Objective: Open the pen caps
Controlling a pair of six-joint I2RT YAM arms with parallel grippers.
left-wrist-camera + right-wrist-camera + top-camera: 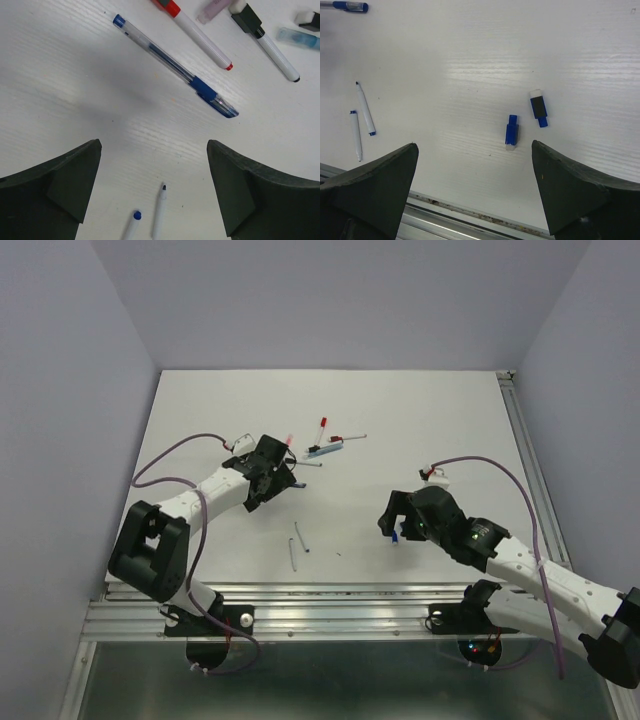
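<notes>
**Left gripper** (154, 165): the jaws are spread wide, with only bare table (60, 90) between them. The landmark for all positions is the pair of thin pens (159, 212), which lies on the arm-base side of the gap. Beyond the pair, away from the bases, a blue gel pen (170, 62) lies diagonal to the jaw line. Past it are a marker wearing a red cap (170, 6) and another wearing a black cap (248, 20). These two sit close together among other pieces cropped by the view's edge.

**Right gripper** (475, 150): the jaws are likewise wide apart and empty. Two loose pen caps (397, 537) lie well to the right of the pair. They are a blue cap (511, 131) and, just beside it, a blue-and-black cap (538, 107). Both are clear of the fingers and near the metal rail (450, 220) at the table's near edge.

**Hazards, as judged:**
- A straight closure on the slanted gel pen would probably meet it askew, so the round barrel could roll or flick away.
- A descent into the crowded markers could pinch two at once or scatter them.
- Gripping a cap without the other arm holding the barrel would lift the whole marker, cap on.
- A low sweep by the right gripper could nudge the loose caps against or over the rail.
</notes>
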